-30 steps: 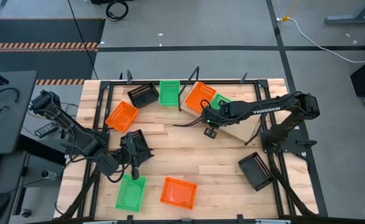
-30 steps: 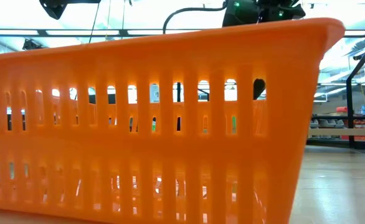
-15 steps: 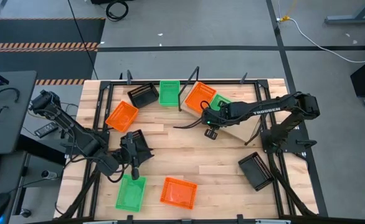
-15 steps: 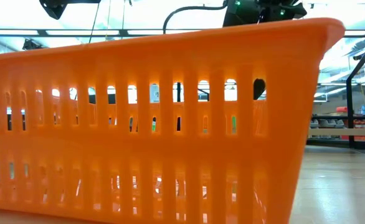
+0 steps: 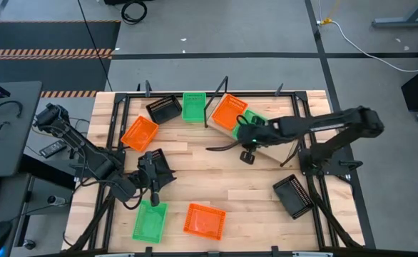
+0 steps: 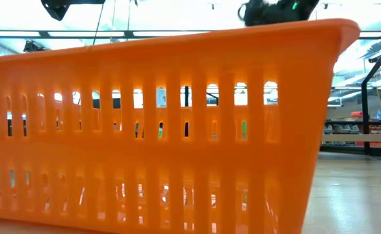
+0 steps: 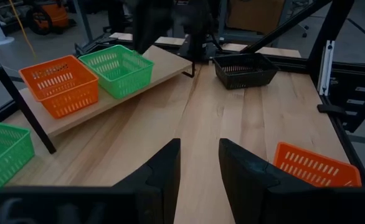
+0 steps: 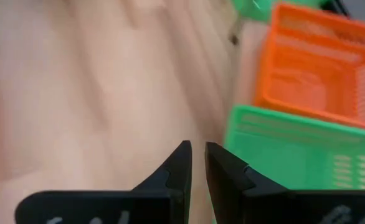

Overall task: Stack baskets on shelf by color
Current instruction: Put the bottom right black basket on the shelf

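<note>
The pale shelf board [image 5: 274, 150] lies slanted on the table's far right part. An orange basket [image 5: 230, 111] and a green basket [image 5: 251, 118] sit side by side on it, also seen as the orange basket [image 7: 59, 84] and green basket [image 7: 117, 68] in the left wrist view. My right gripper [image 5: 247, 155] hovers over the shelf's near edge beside the green basket [image 8: 294, 162], fingers a narrow gap apart, holding nothing. My left gripper [image 5: 156, 173] waits open over the table's left half, open gripper [image 7: 199, 149] empty.
Loose baskets lie around: black [image 5: 164, 108], green [image 5: 193, 106] and orange [image 5: 139, 133] far left, green [image 5: 150, 220] and orange [image 5: 204, 220] at the near edge, black [image 5: 293, 196] near right. The near orange basket [image 6: 158, 130] fills the low view. Bare planks lie mid-table.
My right gripper has drawn back from the green basket on the shelf, moving a little toward the table's right and near edge and rising; its arm has swung to the right. The baskets and my left arm have stayed put.
</note>
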Available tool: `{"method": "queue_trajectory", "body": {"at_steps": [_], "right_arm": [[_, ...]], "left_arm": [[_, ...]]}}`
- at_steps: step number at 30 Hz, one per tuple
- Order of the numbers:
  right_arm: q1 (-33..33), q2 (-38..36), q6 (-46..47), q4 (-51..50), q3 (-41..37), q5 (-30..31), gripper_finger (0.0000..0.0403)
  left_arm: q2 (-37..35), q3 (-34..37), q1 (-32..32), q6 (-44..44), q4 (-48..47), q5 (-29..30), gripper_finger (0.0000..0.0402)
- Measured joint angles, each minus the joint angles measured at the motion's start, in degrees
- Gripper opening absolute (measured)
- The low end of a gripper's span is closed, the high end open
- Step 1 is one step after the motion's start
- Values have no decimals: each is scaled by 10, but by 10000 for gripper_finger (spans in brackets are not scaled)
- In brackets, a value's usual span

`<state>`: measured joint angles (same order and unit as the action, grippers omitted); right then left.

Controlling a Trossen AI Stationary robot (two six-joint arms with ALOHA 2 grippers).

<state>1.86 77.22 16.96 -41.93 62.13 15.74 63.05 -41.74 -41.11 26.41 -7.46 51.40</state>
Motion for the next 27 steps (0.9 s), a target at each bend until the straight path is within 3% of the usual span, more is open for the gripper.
{"method": "queue_trajectory", "body": {"at_steps": [7,12,15,20,27], "right_arm": [[69,-68,90,3,0,-84,59],[132,-71,105,3,0,-159,59],[172,-59,121,-7,0,-174,59],[229,-43,182,-103,0,-200,59],[304,-26,343,-269,0,-200,59]], "left_arm": [[0,0,0,1,0,0,117],[0,0,0,4,0,0,117],[0,0,0,10,-1,-2,117],[0,0,0,12,-2,-2,117],[0,0,0,15,-3,-2,117]]}}
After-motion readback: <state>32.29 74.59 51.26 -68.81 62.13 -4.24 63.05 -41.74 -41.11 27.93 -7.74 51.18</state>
